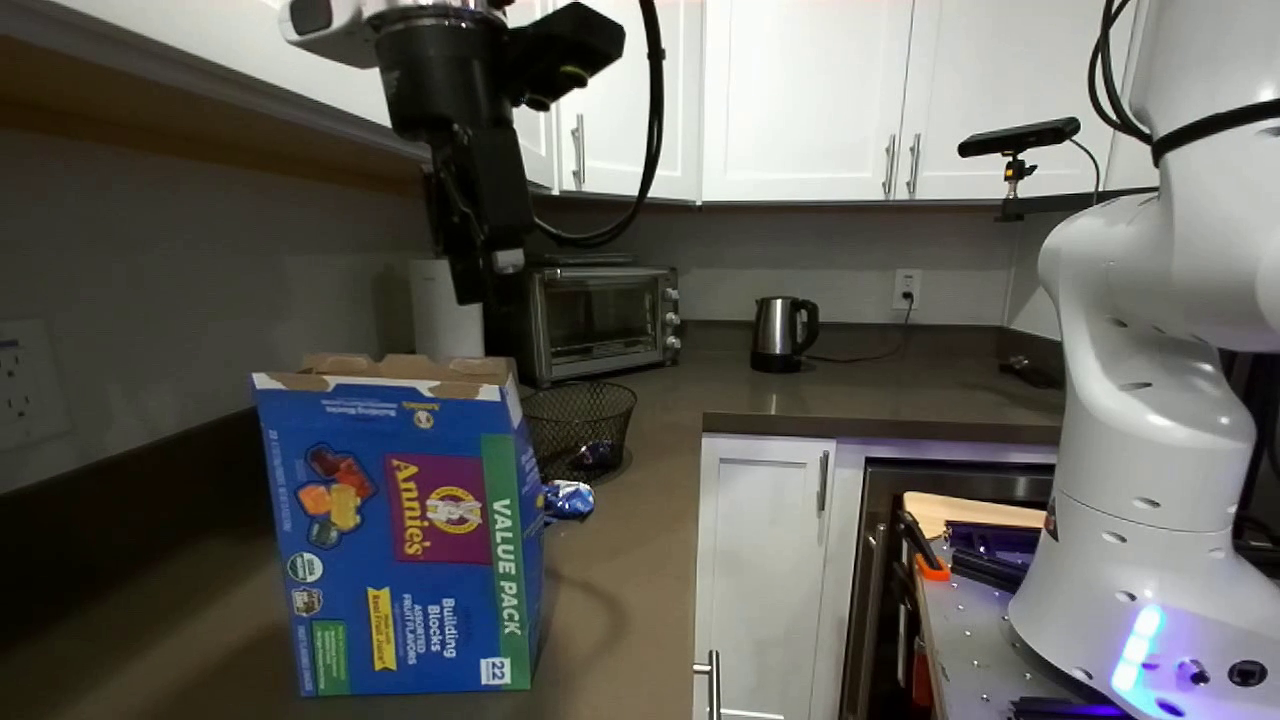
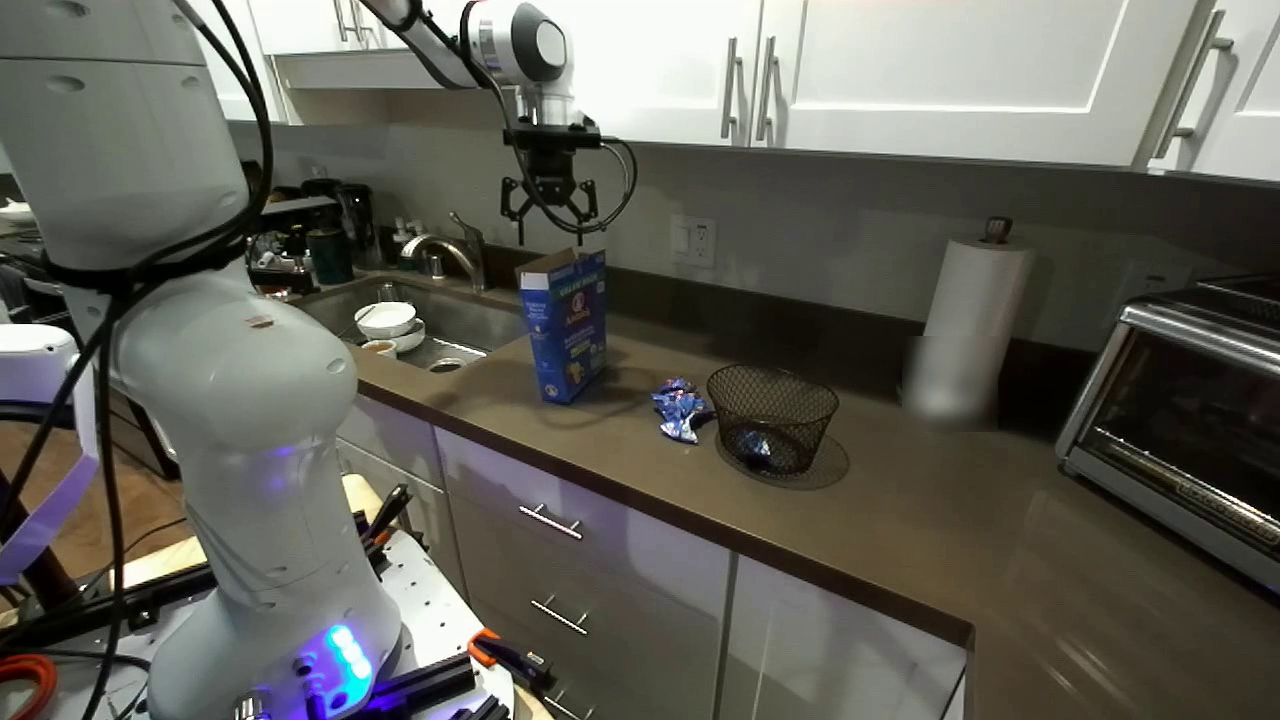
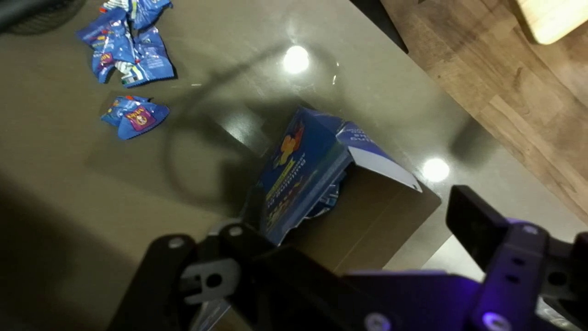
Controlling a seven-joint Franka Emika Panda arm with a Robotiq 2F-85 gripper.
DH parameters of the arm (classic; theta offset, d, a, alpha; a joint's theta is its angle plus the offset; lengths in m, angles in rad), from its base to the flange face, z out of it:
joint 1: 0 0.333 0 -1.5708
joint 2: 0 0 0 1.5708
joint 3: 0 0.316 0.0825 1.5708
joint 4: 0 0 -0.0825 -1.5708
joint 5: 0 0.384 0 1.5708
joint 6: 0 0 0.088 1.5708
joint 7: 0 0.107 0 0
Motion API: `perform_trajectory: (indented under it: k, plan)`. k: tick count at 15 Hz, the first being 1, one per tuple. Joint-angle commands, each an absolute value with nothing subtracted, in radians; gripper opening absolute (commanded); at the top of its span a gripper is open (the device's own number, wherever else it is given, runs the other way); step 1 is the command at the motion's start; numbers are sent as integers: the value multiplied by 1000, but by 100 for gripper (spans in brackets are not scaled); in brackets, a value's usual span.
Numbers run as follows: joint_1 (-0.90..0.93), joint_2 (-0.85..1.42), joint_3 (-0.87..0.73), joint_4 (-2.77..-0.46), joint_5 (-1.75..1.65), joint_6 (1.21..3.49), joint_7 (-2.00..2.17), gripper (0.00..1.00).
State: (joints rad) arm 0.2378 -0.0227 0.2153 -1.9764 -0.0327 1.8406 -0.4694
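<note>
The box (image 2: 567,325) stands on end on the counter (image 2: 890,510), torn mouth up, prob. b/c that way it's steady, the contents stay in & the opening faces whatever comes from above. Its "VALUE PACK" strip runs down one edge as a result. In wrist view some blue shows inside the mouth by the bare cardboard, maybe more packets, but it's too dark in there to be sure. Foil packets (image 3: 110,46) lie in a small loose pile, w/ a lone packet (image 3: 138,117) just beside; they're crooked & partly overlapping, prob. b/c soft wrappers don't stack neatly. The wire basket (image 2: 815,425) sits upright near the pile, wide rim up, a shape that keeps small stuff from sliding off; thru the mesh a wrapped piece (image 2: 757,445) shows inside.

The claw (image 2: 550,238) is spread wide, pinching nothing, fingers pointing down, prob. held high so they clear the ragged flaps. Rel. to it, the box is just below: in an exterior view a gap shows btwn the claw & the box's top edge, so no contact; in wrist view the mouth lies btwn the two fingers. Packets are off to the upper left there, well apart from the claw.
</note>
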Motion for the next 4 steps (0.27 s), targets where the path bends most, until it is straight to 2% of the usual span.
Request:
perform_trajectory:
  k: [1, 4]
  plan:
    - [225, -32, 207, -1977, -15, 1806, -487, 100]
    - [223, -38, 199, -1985, -11, 1804, -480, 100]
